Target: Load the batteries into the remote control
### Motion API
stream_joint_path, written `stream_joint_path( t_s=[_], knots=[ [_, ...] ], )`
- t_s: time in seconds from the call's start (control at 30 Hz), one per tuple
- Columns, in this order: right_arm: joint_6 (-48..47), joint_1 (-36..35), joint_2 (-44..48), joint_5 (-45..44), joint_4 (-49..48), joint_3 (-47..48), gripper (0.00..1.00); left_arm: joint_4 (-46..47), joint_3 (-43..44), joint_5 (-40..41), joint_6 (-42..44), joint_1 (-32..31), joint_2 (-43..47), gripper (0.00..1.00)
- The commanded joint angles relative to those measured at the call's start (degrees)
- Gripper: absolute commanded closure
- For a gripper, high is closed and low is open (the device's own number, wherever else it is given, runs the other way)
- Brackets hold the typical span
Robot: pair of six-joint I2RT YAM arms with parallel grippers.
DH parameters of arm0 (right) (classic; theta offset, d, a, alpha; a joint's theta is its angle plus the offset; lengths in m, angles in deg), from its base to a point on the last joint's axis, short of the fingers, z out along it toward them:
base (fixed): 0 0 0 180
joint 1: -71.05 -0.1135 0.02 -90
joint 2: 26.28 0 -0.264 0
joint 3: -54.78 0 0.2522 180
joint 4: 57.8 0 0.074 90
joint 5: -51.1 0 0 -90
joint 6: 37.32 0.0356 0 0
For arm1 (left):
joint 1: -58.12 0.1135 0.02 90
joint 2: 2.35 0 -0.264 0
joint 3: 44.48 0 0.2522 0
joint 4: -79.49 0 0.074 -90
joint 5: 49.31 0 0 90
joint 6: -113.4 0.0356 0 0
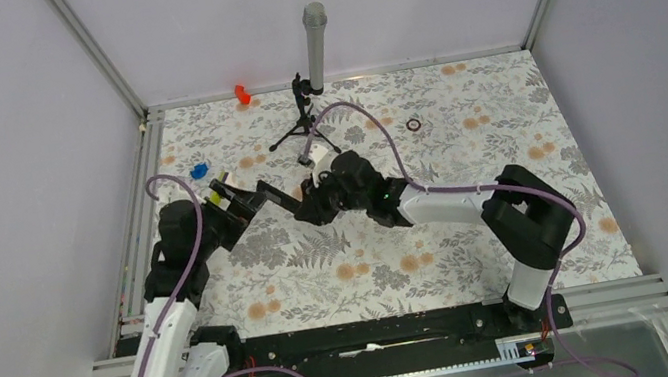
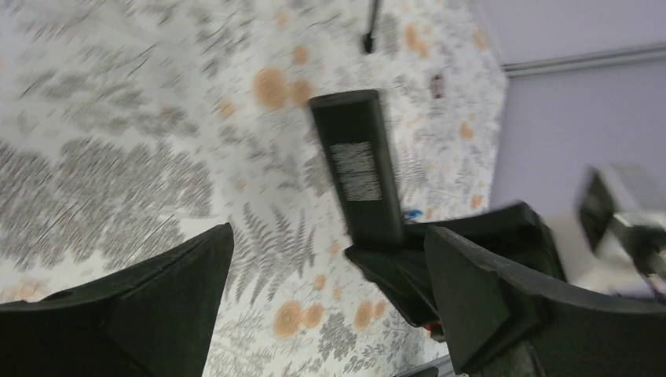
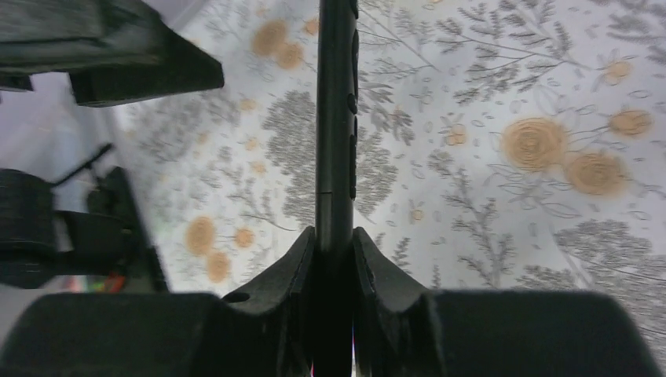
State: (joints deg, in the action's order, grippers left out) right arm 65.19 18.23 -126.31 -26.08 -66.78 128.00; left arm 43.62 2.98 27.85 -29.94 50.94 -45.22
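The remote control [image 1: 277, 197] is a slim black bar held above the table, tilted with its free end higher. My right gripper [image 1: 316, 202] is shut on one end of it. In the right wrist view the remote [image 3: 335, 118] stands edge-on between the fingers of my right gripper [image 3: 334, 233], with its side buttons showing. In the left wrist view its back [image 2: 357, 169] faces me with a white label. My left gripper [image 2: 328, 232] is open and empty just short of the remote's free end; it also shows in the top view [image 1: 234, 197]. A tiny blue speck [image 2: 412, 214] lies beside the held end. No batteries are clearly in view.
A black tripod stand [image 1: 303, 125] with a grey cylinder [image 1: 317, 44] stands at the back middle. A red object [image 1: 242, 93] lies by the back wall. A blue lump [image 1: 199, 170] lies at the far left and a small ring [image 1: 414, 124] at the back right.
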Motion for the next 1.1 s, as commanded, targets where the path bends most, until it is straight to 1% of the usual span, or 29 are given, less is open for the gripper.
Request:
stream_joint_path(
  t_s=[0.0,0.07,0.13,0.23,0.3,0.37,0.47,0.6,0.63,0.77,0.87,0.93,1.07],
  knots=[
    [17.3,2.8,1.4,17.5,-5.4,3.4,0.92,15.8,0.8,-8.3,5.4,0.5,3.8,0.01],
    [23.9,4.2,2.6,21.0,-8.1,3.1,0.92,19.7,1.0,-14.2,6.2,0.6,4.1,0.01],
    [29.4,4.9,4.7,23.5,-12.9,1.6,0.92,20.1,2.0,-18.0,6.8,0.6,3.7,0.01],
    [34.7,5.0,6.9,24.0,-14.9,1.7,0.92,18.5,3.5,-21.8,7.2,0.6,2.8,0.01],
    [37.9,5.0,7.8,22.5,-14.1,1.9,0.92,19.6,3.6,-24.3,6.6,0.6,2.9,0.02],
    [40.7,5.0,8.7,18.4,-11.9,1.9,0.91,20.6,3.5,-24.6,6.0,0.6,3.7,0.03],
    [44.9,5.0,8.7,18.2,-15.7,0.7,0.92,21.0,3.7,-23.4,5.9,0.6,5.0,0.04],
    [51.1,5.1,5.3,25.1,-24.2,1.1,0.91,26.6,3.7,-26.6,2.5,0.6,4.5,0.19],
    [53.2,5.1,4.5,26.2,-27.2,0.8,0.91,28.3,3.7,-27.8,0.9,0.7,4.1,0.24],
    [61.1,5.5,2.0,27.8,-38.6,-0.7,0.91,34.7,3.8,-32.1,-4.2,0.8,2.8,0.4],
    [66.6,5.9,-0.2,30.0,-45.7,-0.3,0.91,37.0,4.2,-33.3,-6.5,1.0,2.4,0.45],
    [69.4,6.2,-1.3,30.7,-49.1,-0.5,0.92,38.0,4.4,-33.8,-7.5,1.5,2.4,0.46],
    [71.1,6.7,-1.9,30.9,-51.7,-1.4,0.92,38.4,4.8,-34.0,-8.3,2.2,2.0,0.49]
  ],
)
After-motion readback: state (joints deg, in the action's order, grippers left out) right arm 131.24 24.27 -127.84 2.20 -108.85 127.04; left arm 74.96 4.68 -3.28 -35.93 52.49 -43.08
